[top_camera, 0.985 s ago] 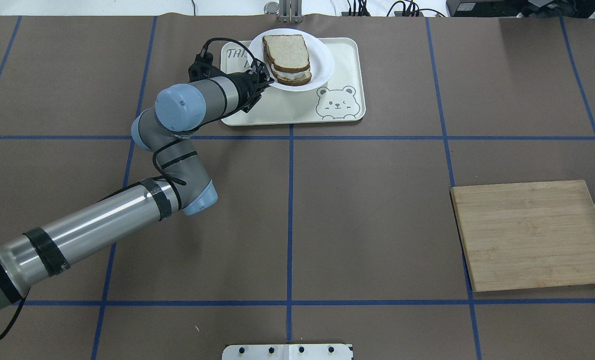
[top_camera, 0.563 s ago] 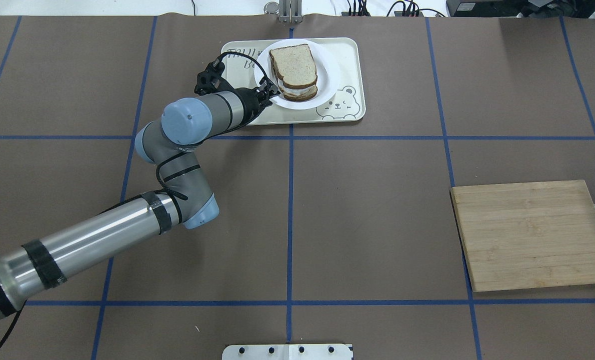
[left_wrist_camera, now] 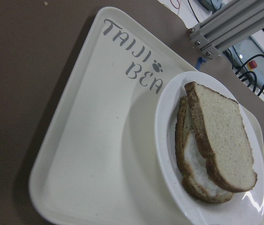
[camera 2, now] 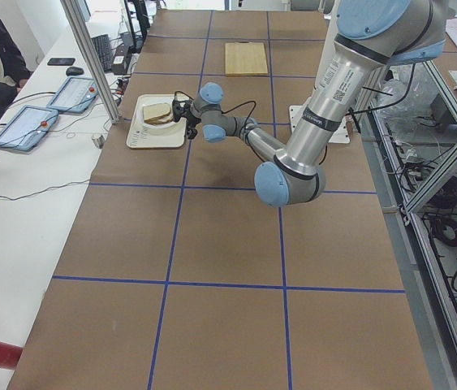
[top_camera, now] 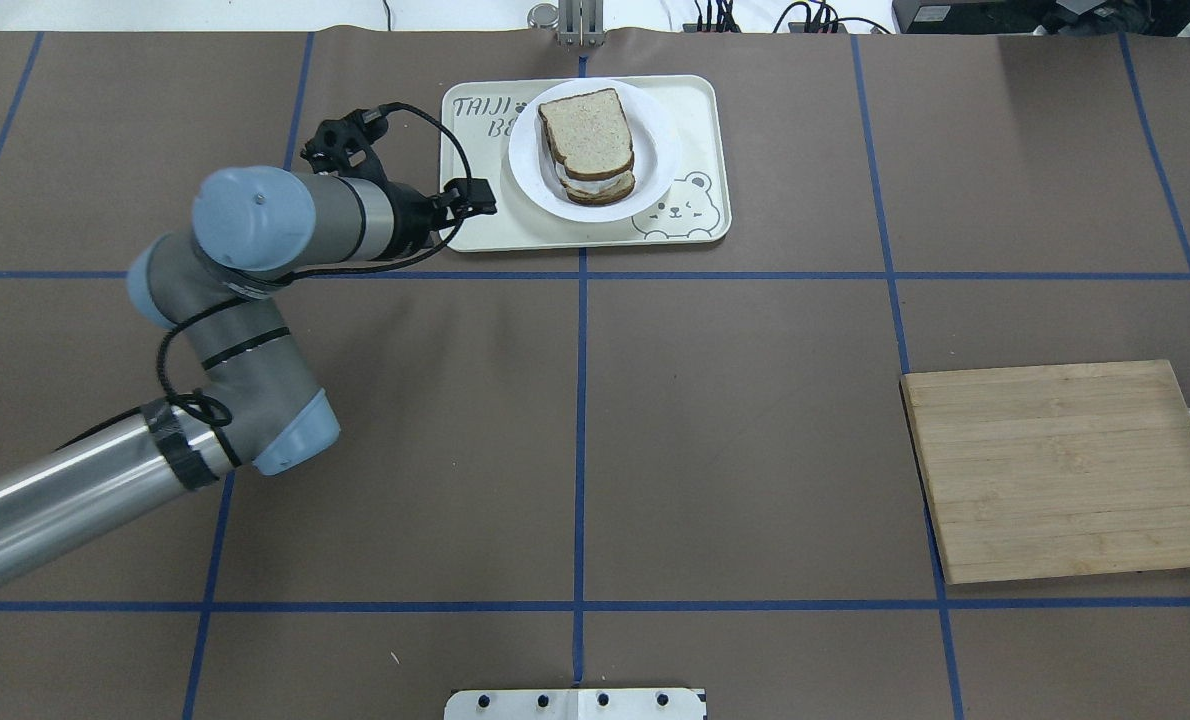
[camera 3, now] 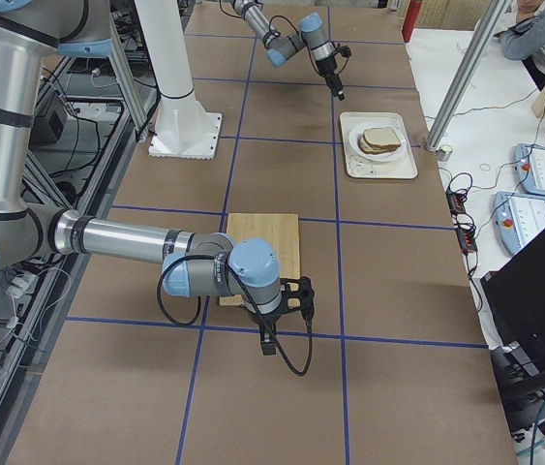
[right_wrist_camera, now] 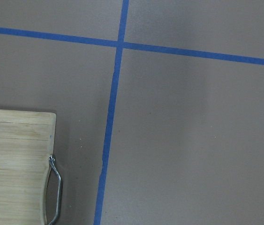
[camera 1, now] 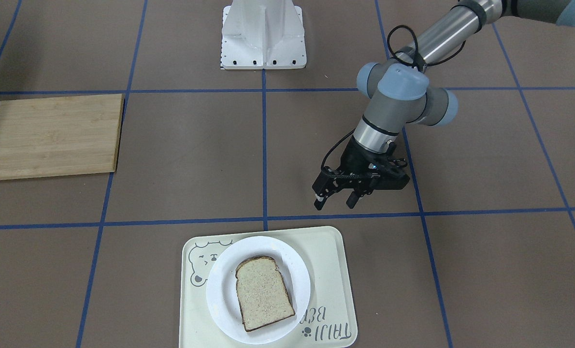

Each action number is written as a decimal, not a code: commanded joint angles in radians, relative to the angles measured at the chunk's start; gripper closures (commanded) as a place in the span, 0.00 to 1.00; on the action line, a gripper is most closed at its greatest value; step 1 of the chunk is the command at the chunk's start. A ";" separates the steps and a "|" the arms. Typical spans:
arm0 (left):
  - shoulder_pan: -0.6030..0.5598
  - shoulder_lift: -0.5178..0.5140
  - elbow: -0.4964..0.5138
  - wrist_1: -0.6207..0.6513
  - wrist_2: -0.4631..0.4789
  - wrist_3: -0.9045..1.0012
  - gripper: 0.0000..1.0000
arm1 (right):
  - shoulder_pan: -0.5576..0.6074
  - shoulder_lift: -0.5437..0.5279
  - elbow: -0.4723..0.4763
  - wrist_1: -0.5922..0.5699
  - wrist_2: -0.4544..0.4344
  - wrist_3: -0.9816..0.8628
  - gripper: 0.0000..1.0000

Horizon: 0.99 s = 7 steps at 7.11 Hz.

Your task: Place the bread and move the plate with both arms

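Bread (camera 1: pixel 264 299): you find the plain slice lying flat as the top layer of a stack on the plate. Under it the left wrist view shows a white layer and a second slice.
Plate (camera 1: pixel 216 295): round and white. It rests inside the tray, toward the end with the bear drawing (top_camera: pixel 675 205).
Tray (camera 1: pixel 327 270): cream, rectangular, at the table's far edge from the robot. You can read "TAIJI" above "BEA" on it; the plate hides any further letters.
Left gripper (camera 1: pixel 335 203): fingers spread wide with nothing between them. It hangs near the tray's corner on the robot's left side, apart from the plate.
Right gripper (camera 3: pixel 270 334): seen only from the table's end, beside the cutting board; its fingers stand wide open.
Cutting board (top_camera: pixel 1065 470): pale wood, flat on the table on the robot's right, well apart from the tray. Its metal handle (right_wrist_camera: pixel 54 187) shows in the right wrist view.
Table cover (top_camera: pixel 735 420): brown sheet, marked with blue tape lines.
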 commanded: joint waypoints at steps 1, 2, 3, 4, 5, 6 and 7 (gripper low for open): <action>-0.077 0.131 -0.383 0.505 -0.046 0.429 0.01 | 0.000 -0.001 -0.001 0.000 -0.003 0.000 0.00; -0.139 0.159 -0.470 0.663 -0.061 0.574 0.01 | 0.000 -0.001 -0.002 0.000 -0.003 0.000 0.00; -0.252 0.186 -0.504 0.771 -0.137 0.801 0.01 | 0.000 -0.001 -0.002 0.000 -0.001 0.000 0.00; -0.393 0.250 -0.500 0.798 -0.217 1.016 0.01 | 0.000 -0.001 -0.001 0.001 0.001 0.000 0.00; -0.551 0.294 -0.471 0.806 -0.348 1.148 0.01 | 0.000 -0.003 -0.001 0.001 0.002 0.000 0.00; -0.671 0.335 -0.402 0.803 -0.497 1.176 0.01 | 0.000 -0.001 -0.001 0.004 0.002 -0.002 0.00; -0.701 0.386 -0.356 0.803 -0.509 1.307 0.01 | 0.000 -0.001 -0.002 0.004 0.004 -0.002 0.00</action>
